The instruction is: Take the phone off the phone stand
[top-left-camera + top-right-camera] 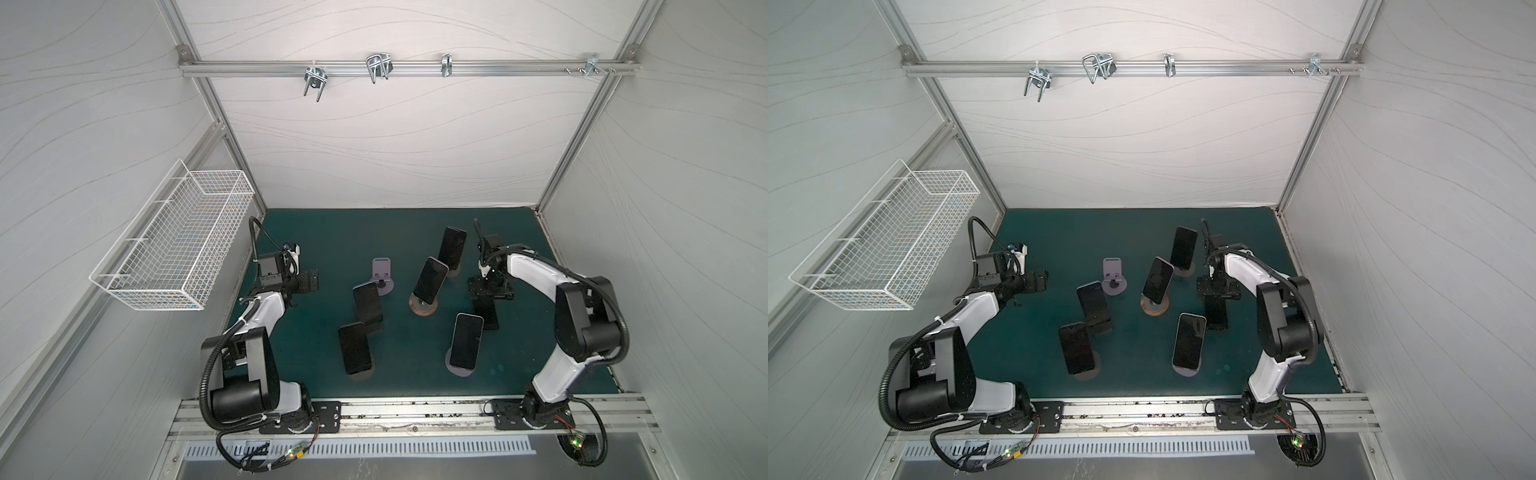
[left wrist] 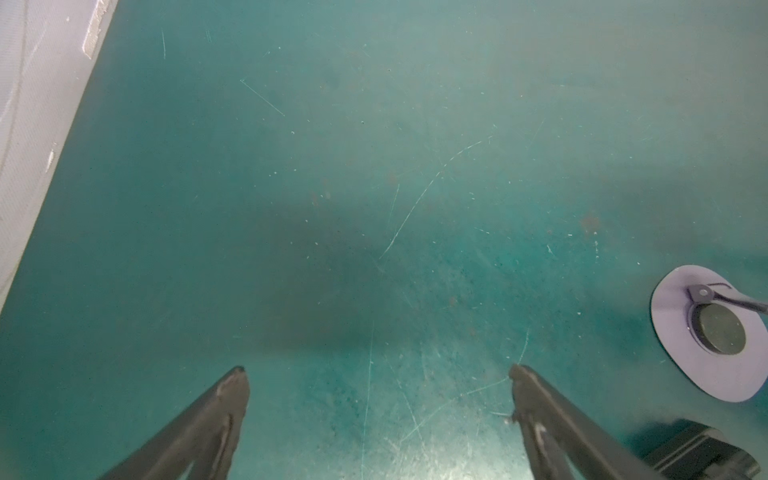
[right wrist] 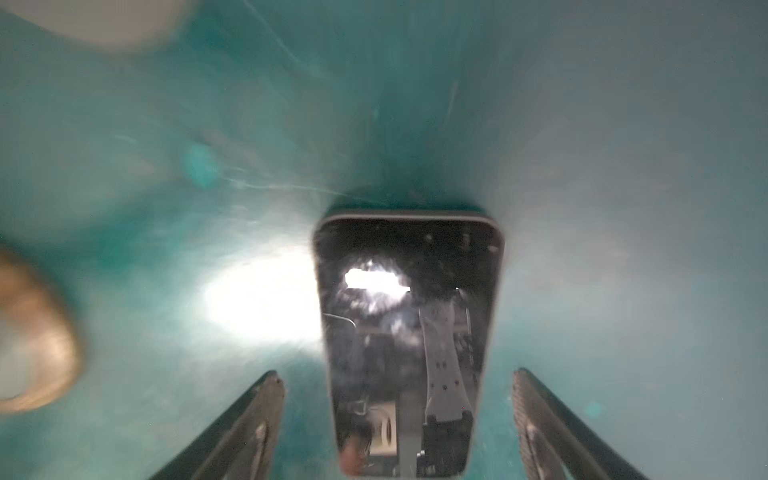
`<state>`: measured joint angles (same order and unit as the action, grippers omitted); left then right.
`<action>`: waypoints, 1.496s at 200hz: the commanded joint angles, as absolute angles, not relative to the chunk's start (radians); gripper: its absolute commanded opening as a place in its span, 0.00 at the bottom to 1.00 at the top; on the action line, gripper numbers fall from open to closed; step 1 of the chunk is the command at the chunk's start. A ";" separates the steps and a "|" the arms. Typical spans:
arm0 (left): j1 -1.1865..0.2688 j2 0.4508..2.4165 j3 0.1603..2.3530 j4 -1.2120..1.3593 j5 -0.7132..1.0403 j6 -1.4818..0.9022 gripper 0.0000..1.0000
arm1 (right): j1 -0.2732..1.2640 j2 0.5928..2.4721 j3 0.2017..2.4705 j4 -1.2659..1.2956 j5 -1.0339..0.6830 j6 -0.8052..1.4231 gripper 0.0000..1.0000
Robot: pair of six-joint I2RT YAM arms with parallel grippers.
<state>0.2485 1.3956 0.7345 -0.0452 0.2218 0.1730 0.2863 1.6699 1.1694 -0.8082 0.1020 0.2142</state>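
1. In a top view: phone [image 1: 487, 316] lies flat near the mat's [image 1: 332, 232] right edge, long axis roughly front-to-back, under the right gripper [image 1: 490, 291]; left gripper [image 1: 309, 281] well apart.
2. Left wrist: left gripper spread, empty.
3. Right wrist: right gripper spread, straddling phone lengthwise, not touching.

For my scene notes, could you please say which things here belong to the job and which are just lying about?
Belongs: five propped phones, their stands, the flat phone on the mat under the open right claw, the empty purple stand.
Lying about: wire basket, rail hooks.
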 commanded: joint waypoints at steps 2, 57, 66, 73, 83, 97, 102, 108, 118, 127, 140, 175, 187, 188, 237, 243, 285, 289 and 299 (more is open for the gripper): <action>0.251 1.390 0.766 -0.023 0.240 0.193 0.99 | 0.290 1.533 1.157 -0.777 0.138 0.224 0.89; 0.251 1.400 0.776 -0.033 0.237 0.194 0.99 | 0.293 1.136 0.959 -0.515 0.158 0.229 0.99; 0.252 1.400 0.778 -0.032 0.236 0.193 0.99 | 0.295 1.072 0.902 -0.454 0.165 0.232 0.99; 0.251 1.400 0.776 -0.032 0.237 0.194 0.99 | 0.296 1.030 0.862 -0.408 0.176 0.234 0.99; 0.251 1.399 0.776 -0.032 0.237 0.193 0.99 | 0.297 0.979 0.796 -0.346 0.197 0.233 0.99; 0.252 1.402 0.778 -0.031 0.236 0.193 0.99 | 0.299 0.925 0.711 -0.258 0.201 0.219 0.99; 0.251 1.402 0.778 -0.032 0.237 0.193 0.99 | 0.299 0.913 0.683 -0.230 0.205 0.215 0.99; 0.251 1.402 0.778 -0.034 0.236 0.193 0.99 | 0.299 0.902 0.653 -0.200 0.209 0.211 0.99; 0.251 1.404 0.778 -0.034 0.236 0.192 0.99 | 0.303 0.888 0.606 -0.148 0.225 0.206 0.99; 0.251 1.405 0.780 -0.035 0.236 0.193 0.99 | 0.310 0.876 0.564 -0.100 0.239 0.193 0.99; 0.252 1.407 0.783 -0.038 0.237 0.193 0.99 | 0.325 0.863 0.506 -0.029 0.275 0.179 0.99; 0.251 1.411 0.787 -0.041 0.239 0.193 0.99 | 0.345 0.845 0.396 0.103 0.318 0.159 0.99; 0.251 1.414 0.791 -0.045 0.239 0.193 0.99 | 0.351 0.842 0.385 0.132 0.323 0.150 0.99; 0.251 1.415 0.792 -0.047 0.239 0.193 0.99 | 0.352 0.842 0.385 0.133 0.322 0.149 0.99; 0.252 1.448 0.830 -0.095 0.271 0.219 0.99 | 0.380 0.889 0.411 0.127 0.354 0.138 0.99; 0.251 1.449 0.839 -0.116 0.286 0.231 0.98 | 0.386 0.891 0.411 0.129 0.357 0.133 0.99; 0.251 1.414 0.960 -0.294 0.395 0.278 0.98 | 0.388 0.906 0.420 0.124 0.363 0.132 0.99; 0.251 1.410 0.974 -0.308 0.412 0.278 0.98 | 0.389 0.907 0.420 0.124 0.364 0.132 0.99; 0.251 1.405 1.014 -0.357 0.462 0.293 0.98 | 0.388 0.906 0.419 0.125 0.365 0.132 0.99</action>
<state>0.2485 1.4368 0.9089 -0.2459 0.3340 0.2359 0.3832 0.9039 0.3935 0.0982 0.3416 0.1490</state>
